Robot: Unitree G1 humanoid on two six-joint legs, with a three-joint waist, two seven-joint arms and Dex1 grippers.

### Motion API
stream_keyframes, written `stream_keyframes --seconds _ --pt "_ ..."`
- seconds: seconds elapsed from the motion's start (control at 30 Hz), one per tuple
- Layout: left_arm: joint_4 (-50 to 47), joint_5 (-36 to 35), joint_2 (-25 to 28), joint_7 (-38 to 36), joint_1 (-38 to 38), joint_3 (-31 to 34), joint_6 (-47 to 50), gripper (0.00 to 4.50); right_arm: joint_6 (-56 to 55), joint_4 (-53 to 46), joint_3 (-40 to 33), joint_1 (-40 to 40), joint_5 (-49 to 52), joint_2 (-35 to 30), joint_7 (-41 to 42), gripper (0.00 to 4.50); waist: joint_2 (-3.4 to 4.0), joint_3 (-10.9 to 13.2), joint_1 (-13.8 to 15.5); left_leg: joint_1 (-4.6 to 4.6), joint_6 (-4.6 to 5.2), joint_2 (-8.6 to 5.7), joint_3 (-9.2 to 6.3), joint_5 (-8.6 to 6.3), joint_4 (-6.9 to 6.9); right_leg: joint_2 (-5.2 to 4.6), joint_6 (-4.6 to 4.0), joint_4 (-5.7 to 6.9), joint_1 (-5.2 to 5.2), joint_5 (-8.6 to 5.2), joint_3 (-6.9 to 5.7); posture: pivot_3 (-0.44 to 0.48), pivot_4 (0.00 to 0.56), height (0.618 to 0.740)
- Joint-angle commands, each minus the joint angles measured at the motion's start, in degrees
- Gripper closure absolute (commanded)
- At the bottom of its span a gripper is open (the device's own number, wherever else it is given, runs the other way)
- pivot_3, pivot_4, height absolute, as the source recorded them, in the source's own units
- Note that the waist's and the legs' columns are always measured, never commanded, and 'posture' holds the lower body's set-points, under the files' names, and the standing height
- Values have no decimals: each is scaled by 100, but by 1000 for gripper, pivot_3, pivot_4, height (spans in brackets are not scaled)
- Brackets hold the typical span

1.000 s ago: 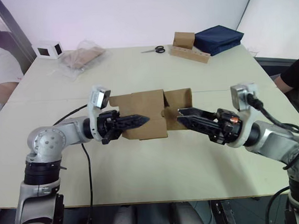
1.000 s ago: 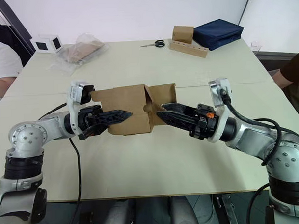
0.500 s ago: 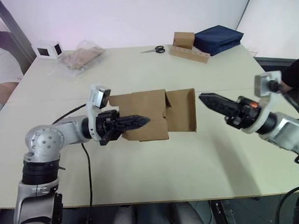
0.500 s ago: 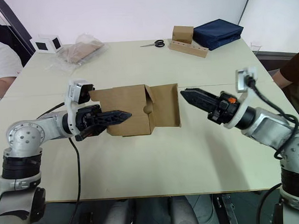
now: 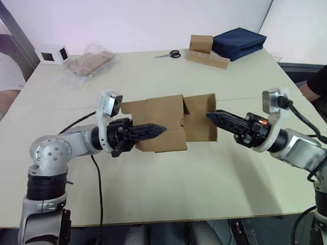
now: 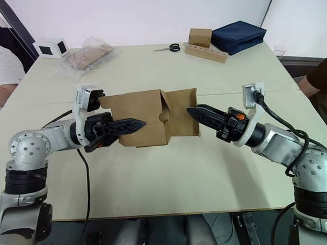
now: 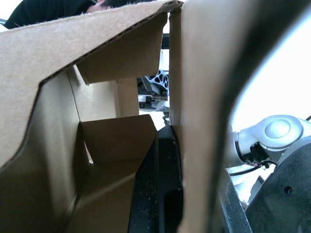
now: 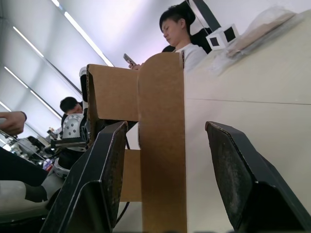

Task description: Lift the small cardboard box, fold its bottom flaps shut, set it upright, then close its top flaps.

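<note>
Box (image 5: 158, 122) held above table (image 5: 171, 181).
Left claw (image 5: 153, 130) pinches its wall; right claw (image 5: 214, 118), spread, straddles flap (image 5: 201, 118) edge.

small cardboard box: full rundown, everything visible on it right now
The small cardboard box is plain brown, unprinted, thin-walled cardboard, held on its side above the table. The left gripper is shut on its front wall, one finger inside as the left wrist view shows. On the end facing the right arm, a flap stands open. The right gripper, fingers apart, has its tips at this flap's edge; contact can't be confirmed. Folded flaps show inside.
</note>
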Motion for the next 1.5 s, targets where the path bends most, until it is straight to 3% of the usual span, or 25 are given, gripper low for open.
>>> stream_keyframes --seconds 0.03,0.33,1.5 --pt "-66 -39 9 -14 -94 83 -99 4500 -88 -418 -54 23 369 87 -202 1813 0 0 0 0 0 0 0 0 0 0 0 0 0 0 0 0 150 740" --pt "49 159 68 -123 -21 64 -156 4500 -352 -1009 -140 122 1234 -14 -908 1813 0 0 -1 0 0 0 -1 0 0 0 0 0 0 0 0 0 150 740" --pt "5 -65 -186 209 -176 125 -114 4500 -745 -1161 548 177 753 231 -1239 1813 0 0 -2 0 0 0 -1 0 0 0 0 0 0 0 0 0 150 740"
